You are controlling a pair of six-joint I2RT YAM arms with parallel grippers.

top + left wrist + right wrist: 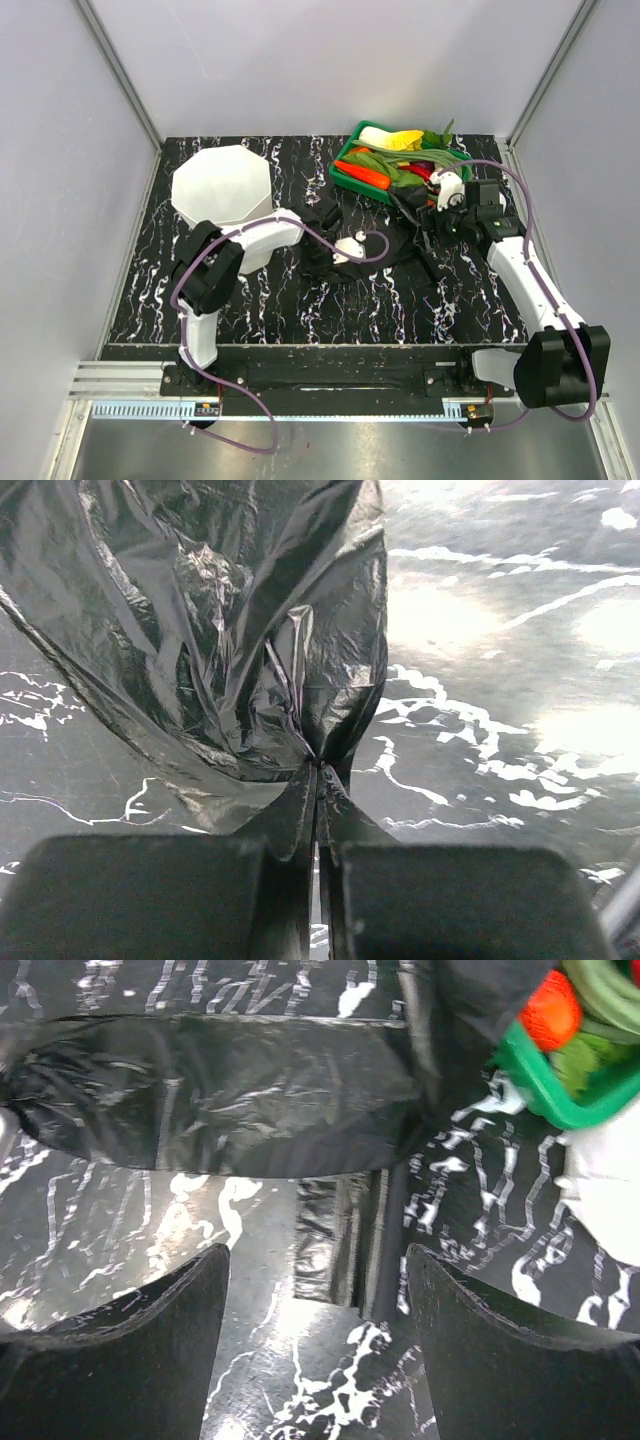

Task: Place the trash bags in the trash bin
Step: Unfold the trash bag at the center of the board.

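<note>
A crinkled glossy black trash bag (392, 250) lies spread on the marbled table between my two grippers. My left gripper (322, 252) is shut on a gathered fold of it; in the left wrist view the bag (220, 610) fans out from the closed gripper (318, 772). My right gripper (428, 232) is open well above the table. Between its fingers (150, 1320) lies a folded strip of the bag (335, 1240), with the wider sheet (220, 1090) beyond. The translucent white faceted trash bin (220, 190) stands at the back left, beside my left arm.
A shallow green tray (352, 182) of vegetables stands at the back right, close to my right gripper; its corner shows in the right wrist view (535, 1080). Grey walls enclose the table on three sides.
</note>
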